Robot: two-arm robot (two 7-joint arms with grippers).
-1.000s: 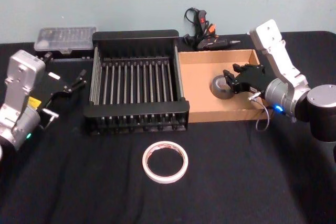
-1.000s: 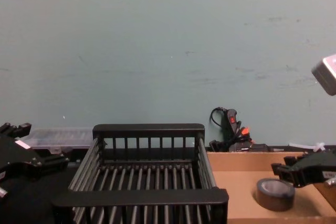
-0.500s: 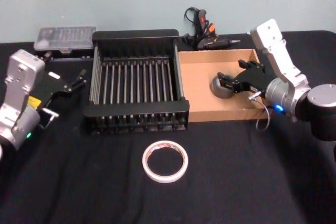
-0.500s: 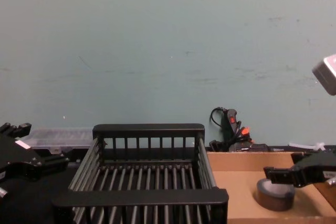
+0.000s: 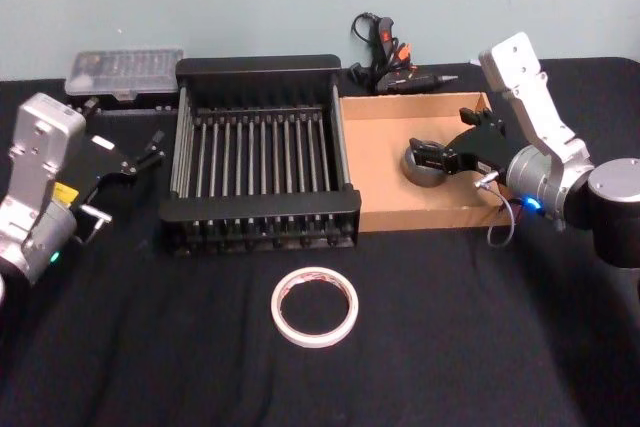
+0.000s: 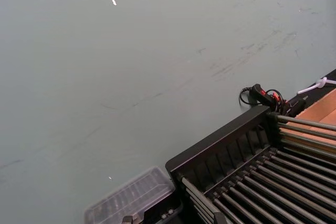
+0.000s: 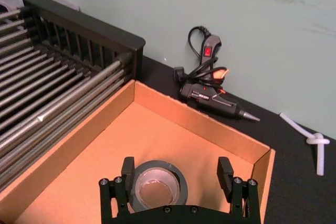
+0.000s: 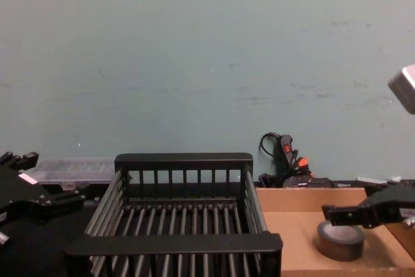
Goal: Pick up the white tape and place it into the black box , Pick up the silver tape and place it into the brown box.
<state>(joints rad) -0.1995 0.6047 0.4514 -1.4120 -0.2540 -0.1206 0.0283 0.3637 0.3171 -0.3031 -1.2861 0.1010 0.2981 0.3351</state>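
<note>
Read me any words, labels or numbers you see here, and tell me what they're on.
No text is legible.
Wide white tape roll: core printing too blurred to read.
Yellow sticker on the left arm: too small to read.
Red mark on the black glue gun: unreadable.

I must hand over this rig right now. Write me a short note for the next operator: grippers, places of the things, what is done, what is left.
Right gripper: open, over the brown box, fingers spread to either side of the silver tape, not gripping it.
Left gripper: parked on the left, beside the black box.
Silver tape: lies flat on the floor of the brown box, so this part looks done.
White tape: on the table in front of the black box, untouched.
Left to do: draw the right arm clear, then pick up the white tape and put it into the black box.
</note>
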